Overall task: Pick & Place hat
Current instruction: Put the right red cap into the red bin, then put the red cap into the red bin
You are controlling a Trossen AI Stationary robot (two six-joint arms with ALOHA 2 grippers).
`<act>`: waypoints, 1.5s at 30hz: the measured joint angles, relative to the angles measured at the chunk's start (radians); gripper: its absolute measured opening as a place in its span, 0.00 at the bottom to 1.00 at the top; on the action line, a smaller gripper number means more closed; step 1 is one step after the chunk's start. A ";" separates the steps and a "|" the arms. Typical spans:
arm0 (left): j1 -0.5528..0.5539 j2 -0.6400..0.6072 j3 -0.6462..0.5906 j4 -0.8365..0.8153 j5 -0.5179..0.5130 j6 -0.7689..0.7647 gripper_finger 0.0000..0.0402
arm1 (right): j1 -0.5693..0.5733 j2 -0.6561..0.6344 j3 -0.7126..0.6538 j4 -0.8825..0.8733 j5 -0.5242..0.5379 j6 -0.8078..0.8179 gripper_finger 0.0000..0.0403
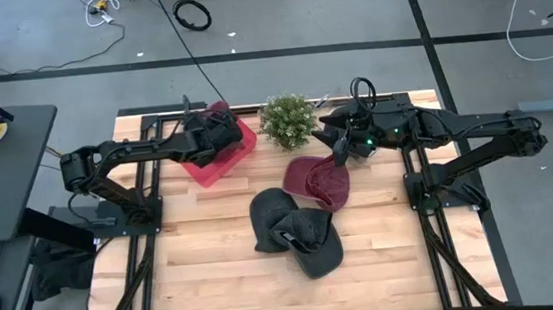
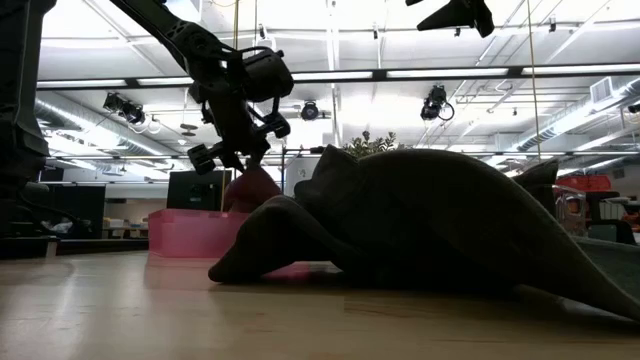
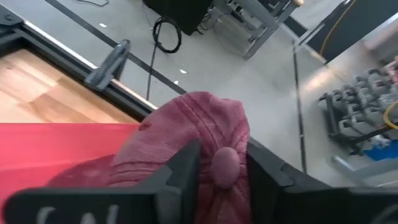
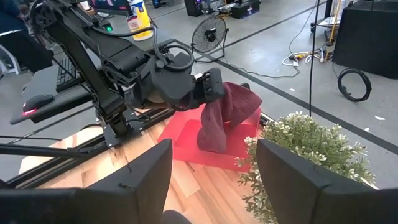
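Observation:
My left gripper (image 3: 222,155) is shut on a maroon hat (image 4: 225,115) and holds it over the red bin (image 1: 218,155) at the table's far left. A second maroon hat (image 1: 317,180) lies on the table's middle. Two dark grey hats (image 1: 277,218) (image 1: 315,250) lie nearer the front edge, one overlapping the other. My right gripper (image 4: 211,186) is open and hovers by the far edge of the lying maroon hat, beside the plant. It faces the bin. My left gripper pinches a bunched fold of the maroon hat's crown (image 3: 225,168) between its two fingers (image 3: 186,169). It comes at the hat from above, slanting in from the table's left. The hat hangs slack below the fingers (image 2: 250,190), lifted clear, its lower end (image 4: 211,140) over the bin.
A small potted plant (image 1: 289,121) stands at the far edge between the bin and my right arm. In the low view a dark grey hat (image 2: 420,220) fills the foreground. Bare wooden tabletop (image 1: 206,272) lies at the near left and near right.

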 joint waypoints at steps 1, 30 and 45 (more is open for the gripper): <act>0.000 0.000 0.000 0.017 -0.005 0.012 0.32 | 0.000 0.000 0.000 0.000 0.000 0.000 0.58; -0.042 -0.206 0.000 0.534 0.569 0.999 0.60 | 0.000 -0.029 0.000 -0.346 -0.152 0.160 0.58; -0.287 -0.407 0.023 0.377 0.849 1.204 0.59 | 0.025 0.189 0.000 -0.579 -0.373 0.258 0.68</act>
